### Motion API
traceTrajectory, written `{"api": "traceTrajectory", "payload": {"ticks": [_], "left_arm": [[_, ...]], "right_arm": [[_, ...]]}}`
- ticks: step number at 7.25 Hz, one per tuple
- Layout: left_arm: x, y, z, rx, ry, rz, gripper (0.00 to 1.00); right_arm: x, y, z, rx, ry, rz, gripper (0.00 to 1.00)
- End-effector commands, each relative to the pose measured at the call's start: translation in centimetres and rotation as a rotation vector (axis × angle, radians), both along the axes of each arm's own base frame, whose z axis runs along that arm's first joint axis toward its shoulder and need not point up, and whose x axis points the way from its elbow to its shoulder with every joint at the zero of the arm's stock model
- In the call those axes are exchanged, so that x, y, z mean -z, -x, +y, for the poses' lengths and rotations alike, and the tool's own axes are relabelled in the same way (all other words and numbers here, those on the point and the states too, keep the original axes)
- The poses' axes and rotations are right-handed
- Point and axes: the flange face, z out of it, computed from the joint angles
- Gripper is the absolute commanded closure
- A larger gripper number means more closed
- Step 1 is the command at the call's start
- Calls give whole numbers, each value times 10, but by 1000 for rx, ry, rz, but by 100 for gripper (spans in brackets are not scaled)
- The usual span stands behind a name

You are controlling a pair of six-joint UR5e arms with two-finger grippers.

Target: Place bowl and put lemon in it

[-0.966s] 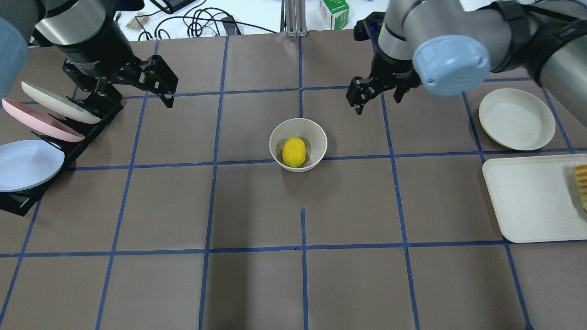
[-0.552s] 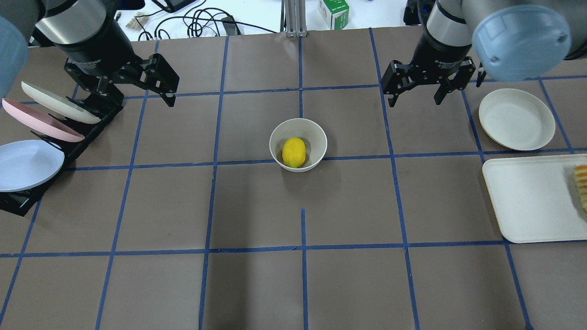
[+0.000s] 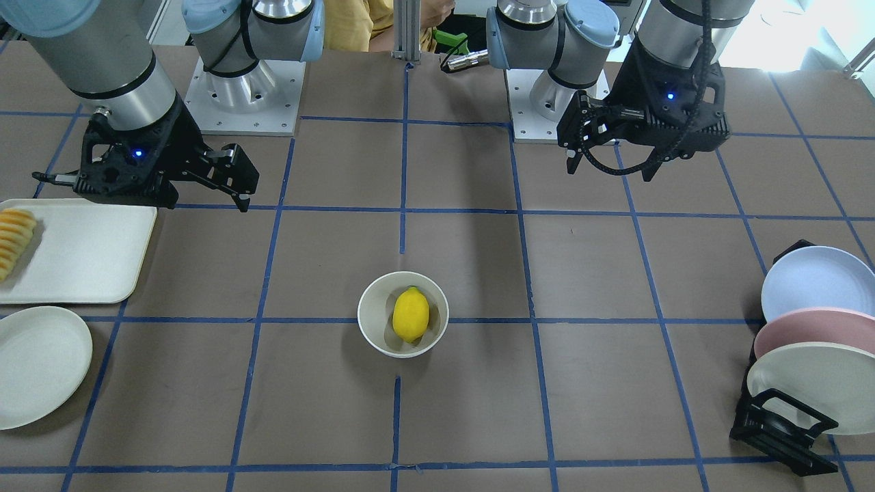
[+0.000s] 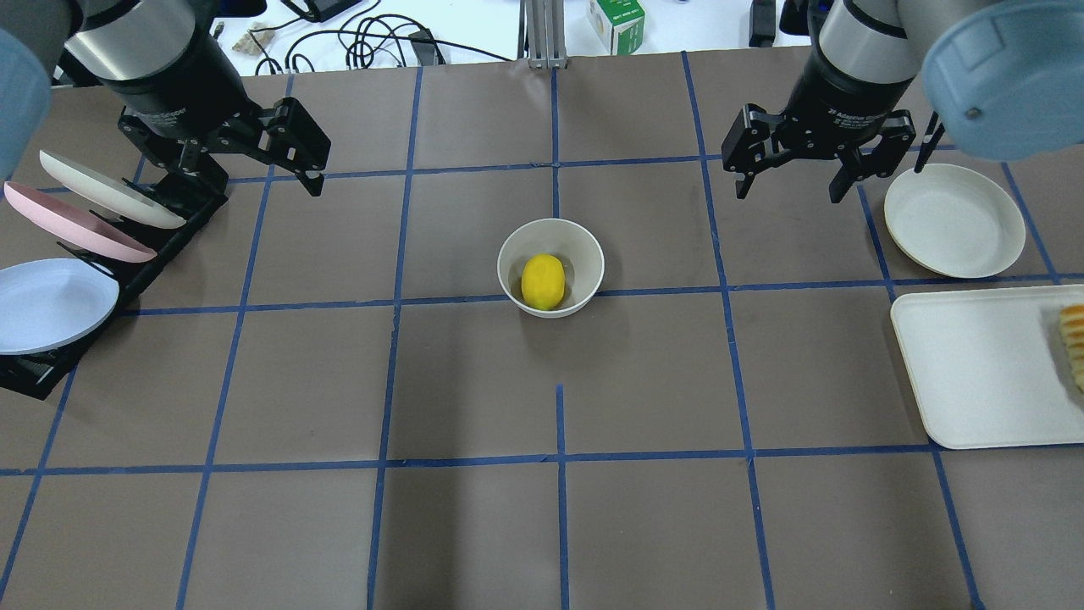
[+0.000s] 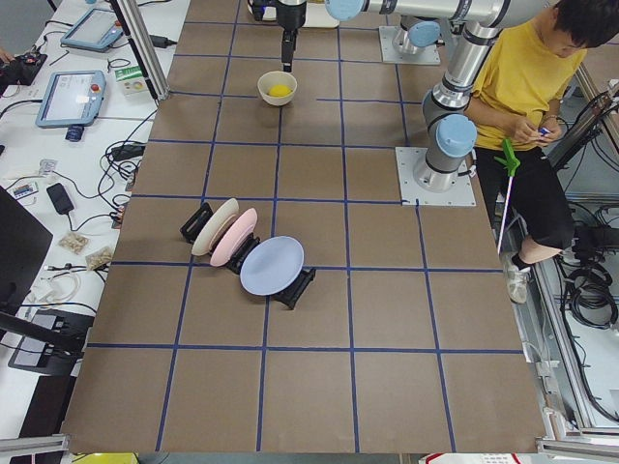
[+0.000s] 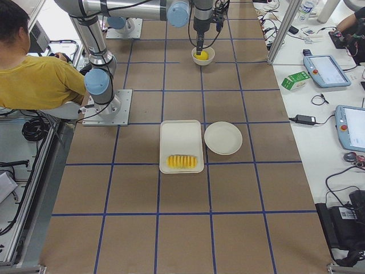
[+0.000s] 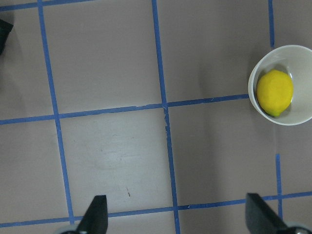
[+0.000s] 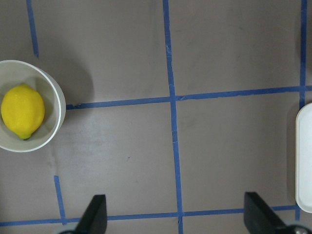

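The off-white bowl (image 4: 511, 251) stands upright near the table's middle with the yellow lemon (image 4: 543, 282) lying inside it. Both also show in the front view, bowl (image 3: 370, 298) and lemon (image 3: 411, 314). My left gripper (image 4: 254, 174) is open and empty, hovering far left of the bowl beside the plate rack. My right gripper (image 4: 790, 195) is open and empty, hovering right of the bowl near the cream plate. The left wrist view shows the bowl (image 7: 300, 63) and lemon (image 7: 275, 92) at its right edge. The right wrist view shows the bowl (image 8: 29, 72) and lemon (image 8: 22, 111) at its left edge.
A black rack (image 4: 182, 216) at the far left holds cream, pink and blue plates. A shallow cream plate (image 4: 954, 220) and a white tray (image 4: 982, 364) with sliced yellow food (image 4: 1073, 343) lie at the right. A person (image 5: 532, 87) sits behind the robot.
My right gripper has moved right, away from the bowl toward the cream plate, staying open. The left gripper, bowl and lemon have not moved.
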Motion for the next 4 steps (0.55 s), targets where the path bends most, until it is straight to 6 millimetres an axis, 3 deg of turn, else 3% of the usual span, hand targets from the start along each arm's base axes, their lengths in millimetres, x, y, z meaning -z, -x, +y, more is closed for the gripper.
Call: {"api": "traceTrajectory", "payload": {"ticks": [1, 4], "left_arm": [[1, 0, 0, 1, -1, -1, 0], [0, 0, 1, -3, 0, -4, 0]], "right_arm": [[-2, -1, 4, 13, -4, 3, 0], [-22, -1, 11, 18, 38, 5, 0]]}}
